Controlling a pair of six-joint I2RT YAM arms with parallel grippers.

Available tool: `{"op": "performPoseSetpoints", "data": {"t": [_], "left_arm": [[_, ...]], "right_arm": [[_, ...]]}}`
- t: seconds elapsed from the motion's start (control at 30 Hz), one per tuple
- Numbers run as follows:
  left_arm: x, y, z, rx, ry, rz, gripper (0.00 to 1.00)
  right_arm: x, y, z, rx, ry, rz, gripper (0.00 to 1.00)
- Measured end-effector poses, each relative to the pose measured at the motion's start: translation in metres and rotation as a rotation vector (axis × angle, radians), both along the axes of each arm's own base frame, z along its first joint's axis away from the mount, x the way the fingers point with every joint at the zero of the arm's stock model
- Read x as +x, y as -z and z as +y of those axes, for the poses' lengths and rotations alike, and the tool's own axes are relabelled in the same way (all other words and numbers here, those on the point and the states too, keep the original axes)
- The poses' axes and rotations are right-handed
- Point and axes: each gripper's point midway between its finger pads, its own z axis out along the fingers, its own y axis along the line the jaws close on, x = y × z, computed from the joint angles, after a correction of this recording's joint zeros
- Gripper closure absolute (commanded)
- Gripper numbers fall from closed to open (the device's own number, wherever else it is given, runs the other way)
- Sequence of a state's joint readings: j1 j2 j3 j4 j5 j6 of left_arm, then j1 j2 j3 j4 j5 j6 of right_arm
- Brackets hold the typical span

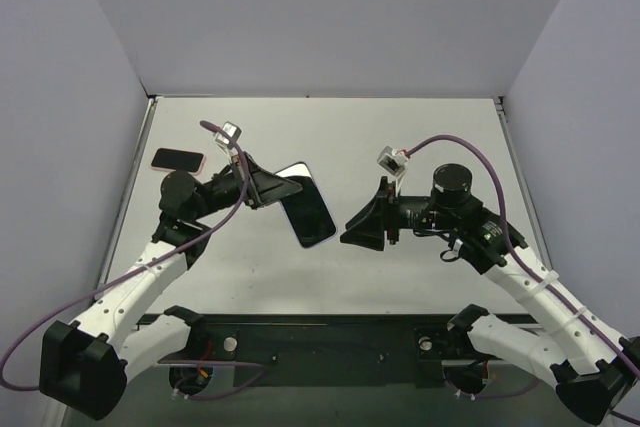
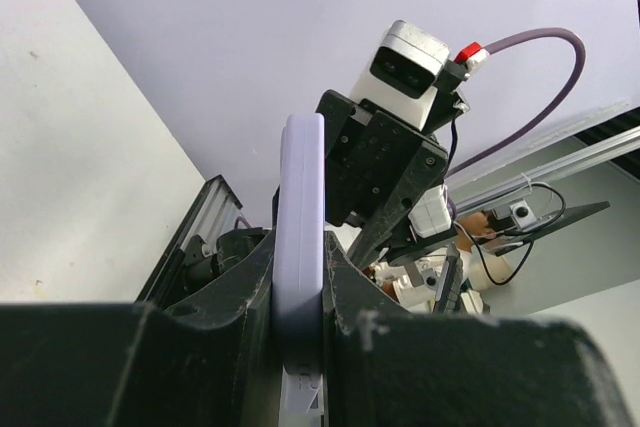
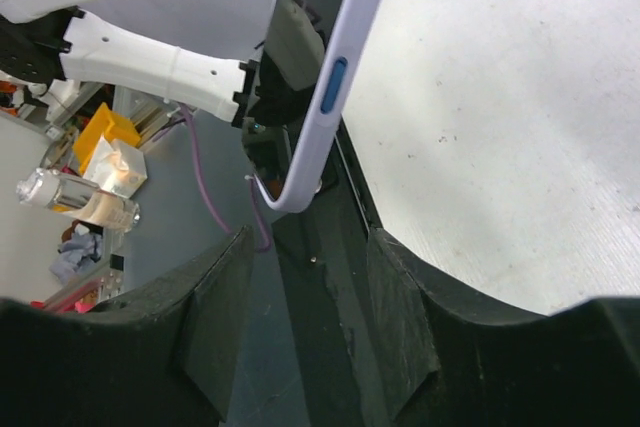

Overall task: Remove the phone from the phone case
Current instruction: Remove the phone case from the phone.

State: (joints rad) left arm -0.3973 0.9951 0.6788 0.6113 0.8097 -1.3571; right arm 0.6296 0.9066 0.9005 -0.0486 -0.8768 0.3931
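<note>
A phone with a black screen (image 1: 311, 211) sits in a lavender case (image 1: 322, 241) and is held tilted above the table. My left gripper (image 1: 268, 190) is shut on the case's upper end. In the left wrist view (image 2: 300, 292) the case's lavender edge (image 2: 300, 217) is clamped between both fingers. My right gripper (image 1: 357, 228) is open, just right of the phone's lower end and not touching it. In the right wrist view (image 3: 305, 312) the case's lower corner and its blue side button (image 3: 334, 85) hang just beyond the spread fingers.
A second dark phone with a pinkish rim (image 1: 178, 159) lies flat at the far left of the white table (image 1: 420, 137). Grey walls close in the table on three sides. The black base rail (image 1: 320, 332) runs along the near edge.
</note>
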Motion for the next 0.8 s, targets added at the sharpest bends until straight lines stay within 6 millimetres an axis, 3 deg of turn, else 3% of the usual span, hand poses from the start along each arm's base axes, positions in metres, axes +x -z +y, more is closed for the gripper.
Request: {"op": "performPoseSetpoints", "data": {"t": [0.3, 0.43, 0.8], "left_arm": [[-0.003, -0.003, 0.0, -0.012, 0.016, -0.016, 1.0], [-0.004, 0.0, 0.0, -0.011, 0.026, -0.006, 1.0], [-0.016, -0.01, -0.001, -0.043, 0.101, -0.038, 1.0]], "right_arm": [[0.001, -0.013, 0.019, 0.072, -0.06, 0.058, 0.71], [-0.007, -0.011, 0.028, 0.081, -0.112, 0.079, 0.85], [-0.025, -0.02, 0.03, 0.119, -0.232, 0.079, 0.75]]}}
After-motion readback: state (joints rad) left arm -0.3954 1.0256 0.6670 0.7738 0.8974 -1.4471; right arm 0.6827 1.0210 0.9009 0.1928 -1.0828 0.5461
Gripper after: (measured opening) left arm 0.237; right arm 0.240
